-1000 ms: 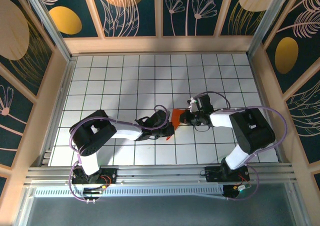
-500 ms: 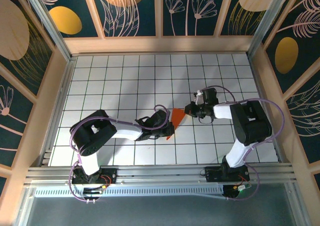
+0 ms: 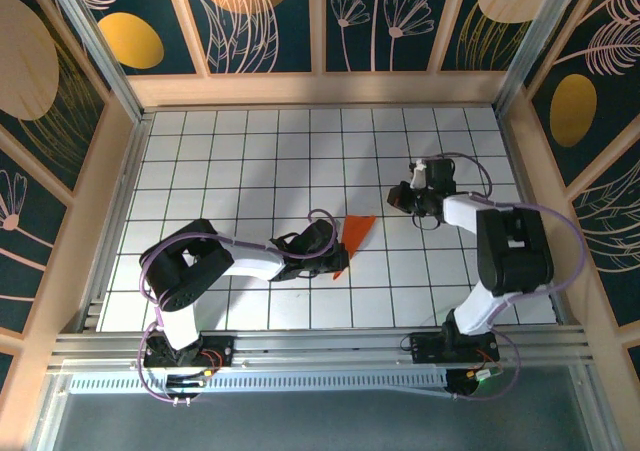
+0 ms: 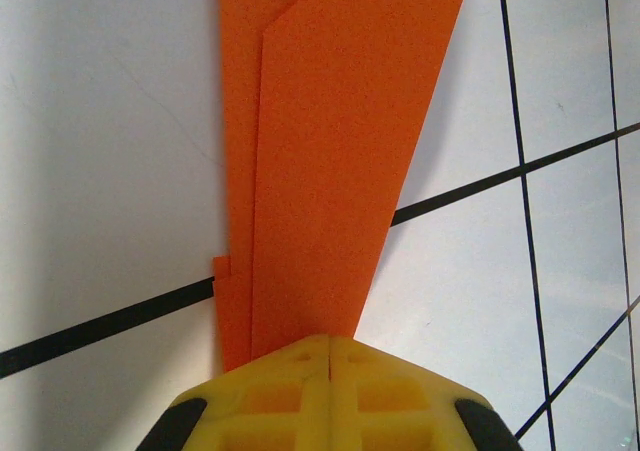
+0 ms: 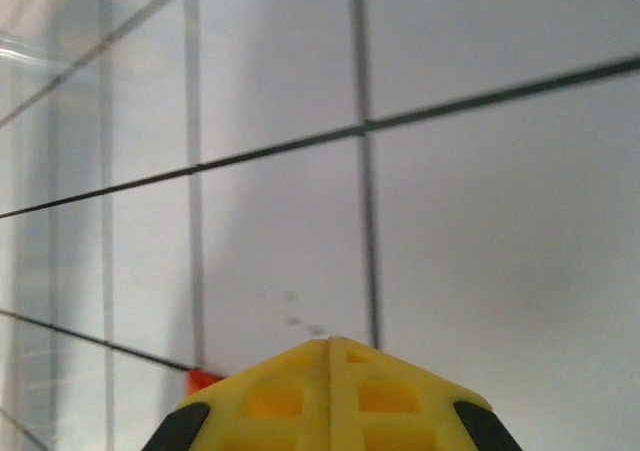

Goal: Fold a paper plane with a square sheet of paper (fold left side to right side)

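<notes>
Now: L gripper jaws shut and pressing on paper plane, pointing ahead; R gripper jaws pressed together over white-tiled table.

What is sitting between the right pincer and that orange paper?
Nothing visible: just bare white tiles separate the right pincer from the orange paper, whose near end the left pincer presses down on.

Even overhead light is washing the white tiled surface bright in the top view, with faint grey shadow bands falling across it. The left wrist view is showing the orange paper sharp and grainy beside a broad dim shadow, while the right wrist view is looking hazy, its grid lines blurring leftward.
</notes>
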`<state>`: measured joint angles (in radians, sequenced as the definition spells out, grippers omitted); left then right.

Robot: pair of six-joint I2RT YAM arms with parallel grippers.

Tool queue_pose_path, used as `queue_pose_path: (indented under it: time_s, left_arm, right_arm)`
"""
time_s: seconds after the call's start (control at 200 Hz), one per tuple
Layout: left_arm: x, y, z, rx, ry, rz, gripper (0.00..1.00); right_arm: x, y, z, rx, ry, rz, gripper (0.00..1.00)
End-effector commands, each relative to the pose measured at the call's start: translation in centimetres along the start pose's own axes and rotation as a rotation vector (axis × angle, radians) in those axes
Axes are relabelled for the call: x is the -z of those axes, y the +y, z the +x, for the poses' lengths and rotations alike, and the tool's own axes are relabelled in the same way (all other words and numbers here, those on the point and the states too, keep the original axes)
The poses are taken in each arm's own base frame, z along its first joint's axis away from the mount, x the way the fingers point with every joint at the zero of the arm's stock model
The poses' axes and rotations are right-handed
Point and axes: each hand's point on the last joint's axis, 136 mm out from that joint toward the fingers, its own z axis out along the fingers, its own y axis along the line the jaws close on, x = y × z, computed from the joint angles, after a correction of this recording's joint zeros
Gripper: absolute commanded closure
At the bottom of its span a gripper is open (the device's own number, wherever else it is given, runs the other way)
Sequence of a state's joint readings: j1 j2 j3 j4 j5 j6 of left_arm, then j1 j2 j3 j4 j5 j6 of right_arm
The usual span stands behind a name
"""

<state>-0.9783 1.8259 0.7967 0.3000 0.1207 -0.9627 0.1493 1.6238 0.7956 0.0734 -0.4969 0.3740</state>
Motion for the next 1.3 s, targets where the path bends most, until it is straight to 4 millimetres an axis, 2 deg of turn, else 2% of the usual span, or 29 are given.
queue_pose_path:
  time_s: [0.0, 0.14, 0.22, 0.556, 0.666, 0.881, 1.056, 1.091, 1.296]
  left_arm:
    - [0.3, 6.9, 3.8, 0.037, 0.110, -0.232, 1.00]
    - [0.4, 6.8, 3.8, 0.034, 0.106, -0.230, 1.00]
    - [0.5, 6.7, 3.7, 0.035, 0.103, -0.229, 1.00]
    - [0.4, 6.5, 3.6, 0.039, 0.098, -0.215, 1.00]
    - [0.4, 6.2, 3.5, 0.039, 0.097, -0.206, 1.00]
    - [1.2, 4.8, 2.6, 0.034, 0.068, -0.167, 1.00]
    - [2.5, 2.5, 1.0, 0.025, 0.024, -0.105, 1.00]
    - [3.5, 1.1, 0.1, 0.022, -0.001, -0.061, 1.00]
    - [6.4, -2.2, -1.4, 0.036, -0.047, 0.108, 0.93]
  right_arm:
    - [1.4, 3.1, 3.9, -0.005, 0.069, -0.068, 1.00]
    - [0.6, 5.6, 9.6, -0.039, 0.171, -0.129, 1.00]
    - [0.1, 7.0, 11.5, -0.047, 0.208, -0.161, 1.00]
    - [-2.7, 8.8, 14.2, -0.032, 0.299, -0.162, 1.00]
    - [-3.3, 8.1, 14.6, -0.052, 0.317, -0.140, 1.00]
    - [-3.6, 5.2, 16.9, -0.092, 0.366, -0.048, 1.00]
    - [-3.5, 2.9, 18.5, -0.119, 0.416, -0.012, 1.00]
    - [-3.5, 2.5, 18.7, -0.121, 0.423, -0.005, 1.00]
    - [-3.6, 1.8, 19.7, -0.112, 0.466, -0.002, 1.00]
